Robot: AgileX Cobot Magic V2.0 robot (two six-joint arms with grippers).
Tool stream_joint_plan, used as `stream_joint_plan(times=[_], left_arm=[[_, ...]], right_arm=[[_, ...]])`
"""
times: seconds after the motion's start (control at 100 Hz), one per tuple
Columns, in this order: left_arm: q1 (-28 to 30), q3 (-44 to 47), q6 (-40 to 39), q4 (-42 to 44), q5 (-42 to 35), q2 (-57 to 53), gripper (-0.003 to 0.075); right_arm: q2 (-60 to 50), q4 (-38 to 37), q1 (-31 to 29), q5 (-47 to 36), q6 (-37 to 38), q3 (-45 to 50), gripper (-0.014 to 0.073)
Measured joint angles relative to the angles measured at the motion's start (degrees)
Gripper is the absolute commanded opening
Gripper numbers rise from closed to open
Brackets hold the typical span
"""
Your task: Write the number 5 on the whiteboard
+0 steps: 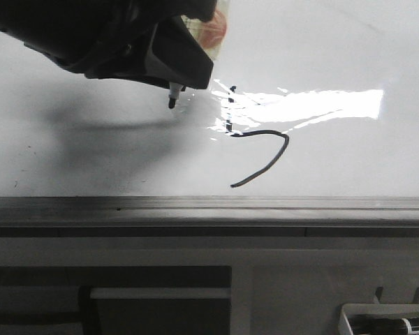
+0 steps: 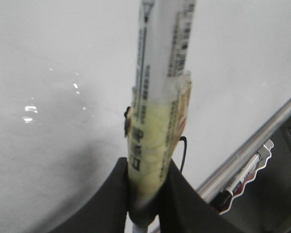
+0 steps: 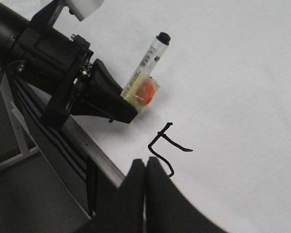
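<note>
Gripping the marker (image 1: 172,95) by its taped middle, the left pincer (image 1: 169,66) holds the tip beside the number 5 (image 1: 260,150) on the whiteboard (image 1: 349,56); light, stiff, slippery barrel, tape aids grip. Right pincer (image 3: 146,167) closed, empty
</note>
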Motion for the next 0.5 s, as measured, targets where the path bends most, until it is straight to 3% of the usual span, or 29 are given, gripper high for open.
stream_joint_plan(times=[0.29,0.5], left_arm=[[6.24,0.33,-0.12,-5.07,-0.41,0.00,-0.0021],[5.39,1.76,-0.12,-6.06,-0.10,1.61,-0.0021]], right_arm=[[0.00,0.08,0.00,0.66,0.00,0.00,-0.0062],[0.00,0.08,0.00,1.14,0.00,0.00,-0.0062]])
